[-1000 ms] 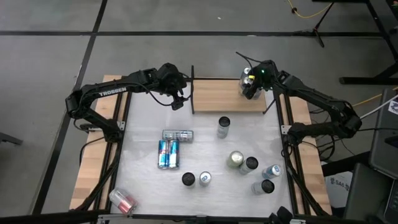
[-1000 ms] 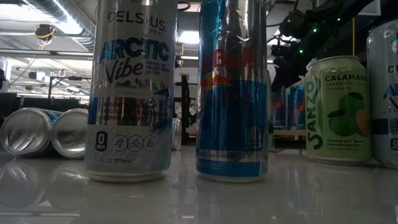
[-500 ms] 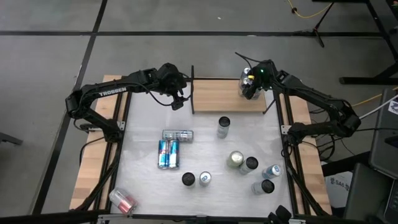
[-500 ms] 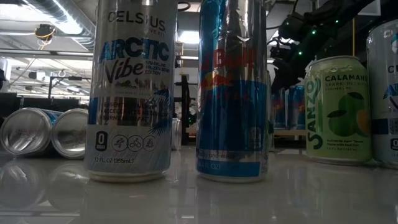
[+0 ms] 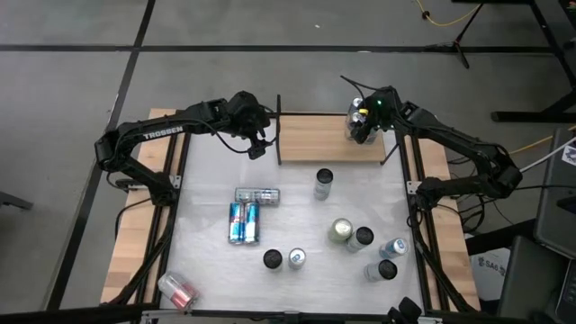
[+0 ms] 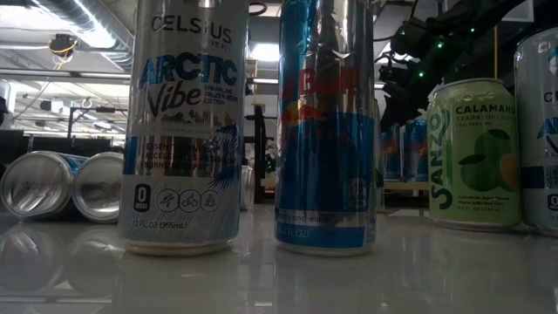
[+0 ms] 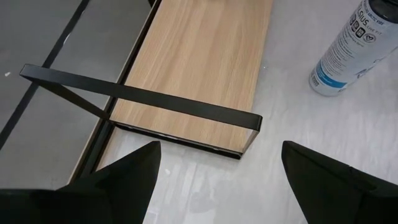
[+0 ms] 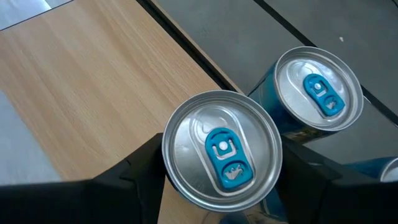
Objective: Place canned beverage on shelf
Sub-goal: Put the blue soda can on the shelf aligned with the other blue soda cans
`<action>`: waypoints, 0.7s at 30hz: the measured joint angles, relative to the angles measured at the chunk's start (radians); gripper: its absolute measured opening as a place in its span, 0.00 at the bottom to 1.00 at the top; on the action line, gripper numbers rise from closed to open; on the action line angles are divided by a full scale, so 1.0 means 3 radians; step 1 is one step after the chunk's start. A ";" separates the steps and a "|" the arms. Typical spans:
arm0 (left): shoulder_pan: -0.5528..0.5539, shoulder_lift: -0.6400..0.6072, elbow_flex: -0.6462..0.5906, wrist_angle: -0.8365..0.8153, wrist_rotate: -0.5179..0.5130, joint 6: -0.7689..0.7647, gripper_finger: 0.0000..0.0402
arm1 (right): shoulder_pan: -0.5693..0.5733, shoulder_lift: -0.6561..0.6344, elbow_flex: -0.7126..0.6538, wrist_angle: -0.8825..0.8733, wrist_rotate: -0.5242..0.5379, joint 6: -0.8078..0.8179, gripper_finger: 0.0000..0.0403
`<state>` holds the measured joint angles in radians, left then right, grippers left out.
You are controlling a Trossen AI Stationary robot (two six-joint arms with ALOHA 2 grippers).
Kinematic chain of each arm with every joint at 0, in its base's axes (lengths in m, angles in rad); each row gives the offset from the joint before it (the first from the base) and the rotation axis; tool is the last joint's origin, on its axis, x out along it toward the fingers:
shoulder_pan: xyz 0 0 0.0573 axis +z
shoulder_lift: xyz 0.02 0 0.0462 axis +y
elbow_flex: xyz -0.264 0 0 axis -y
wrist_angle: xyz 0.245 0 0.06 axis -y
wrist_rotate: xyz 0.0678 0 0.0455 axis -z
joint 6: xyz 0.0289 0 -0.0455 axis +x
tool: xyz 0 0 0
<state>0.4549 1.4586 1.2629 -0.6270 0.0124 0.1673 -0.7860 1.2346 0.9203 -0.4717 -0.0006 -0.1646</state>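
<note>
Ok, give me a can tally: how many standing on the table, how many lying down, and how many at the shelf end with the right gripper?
Standing cans on the white table: 7
Lying cans: 4, counting the red can at a left-side corner
Cans at the right end of the shelf: at least 3, including the gripped can in the right gripper
Total: at least 14

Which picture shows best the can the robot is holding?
The right wrist view: the held can fills the picture, silver top and blue tab up, between the right gripper jaws, above the shelf. The high view shows it tiny at the shelf's right end. The left wrist view misses it; the low view doesn't show it clearly.
</note>
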 joint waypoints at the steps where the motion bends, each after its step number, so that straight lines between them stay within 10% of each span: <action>1: -0.0001 0.0000 0.0000 0.0000 0.0000 0.0000 0.81 | 0.0000 0.0000 0.0000 0.0000 0.0000 0.0000 0.58; 21: -0.0001 0.0000 0.0000 0.0000 0.0000 0.0000 0.81 | 0.0001 0.0001 0.0000 -0.0011 -0.0003 0.0010 0.74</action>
<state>0.4545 1.4586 1.2629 -0.6270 0.0124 0.1672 -0.7857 1.2350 0.9203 -0.4751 -0.0013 -0.1616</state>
